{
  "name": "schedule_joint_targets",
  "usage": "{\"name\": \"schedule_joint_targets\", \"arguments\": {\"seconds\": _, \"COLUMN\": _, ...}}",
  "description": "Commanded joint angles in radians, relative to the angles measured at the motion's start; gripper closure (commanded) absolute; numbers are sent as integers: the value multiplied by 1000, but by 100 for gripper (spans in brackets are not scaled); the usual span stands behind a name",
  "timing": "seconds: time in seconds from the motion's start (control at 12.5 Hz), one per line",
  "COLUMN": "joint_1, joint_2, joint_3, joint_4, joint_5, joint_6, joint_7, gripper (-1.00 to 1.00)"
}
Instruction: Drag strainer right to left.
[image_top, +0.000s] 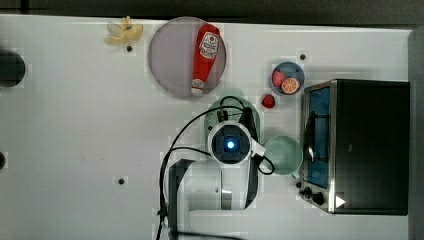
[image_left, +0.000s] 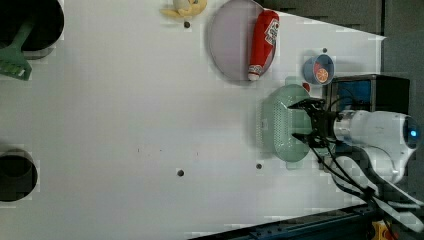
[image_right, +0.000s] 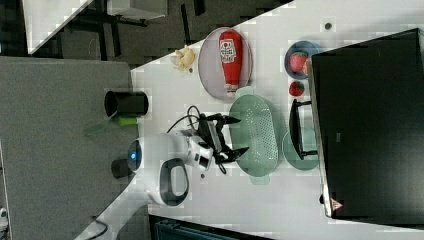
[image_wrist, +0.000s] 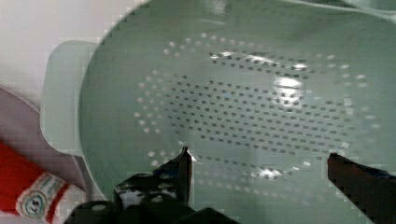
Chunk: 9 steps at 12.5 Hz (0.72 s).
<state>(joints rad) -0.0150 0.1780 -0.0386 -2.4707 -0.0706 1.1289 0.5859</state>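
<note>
Here, in the top view, the white arm is reaching over the strainer, whose pale mint rim is peeking out from under the wrist. The strainer is sitting on the white table, just below the grey-lilac plate carrying the ketchup bottle, and the round green bowl is lying to the top view's right of it, beside the dark oven. A small blue bowl of fruit is standing above the oven.

In the left view, the gripper is hovering over the strainer, its two black fingers spread wide apart and holding nothing. The plate is lying just above the strainer.

In the right view, the gripper is spanning the strainer's near rim with its fingertips far apart, and the green bowl is touching or nearly touching the strainer's far side.

In the wrist view, the holed inside of the strainer is lying under the camera, with one black fingertip and the other well apart, gripping nothing
</note>
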Motion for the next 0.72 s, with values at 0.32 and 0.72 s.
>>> {"name": "schedule_joint_targets", "arguments": {"seconds": 0.32, "joint_1": 35, "joint_2": 152, "joint_3": 9, "joint_4": -23, "joint_5": 24, "joint_6": 134, "joint_7": 148, "gripper": -100}}
{"name": "schedule_joint_targets", "arguments": {"seconds": 0.72, "joint_1": 57, "joint_2": 171, "joint_3": 31, "joint_4": -20, "joint_5": 24, "joint_6": 140, "joint_7": 181, "gripper": -100}}
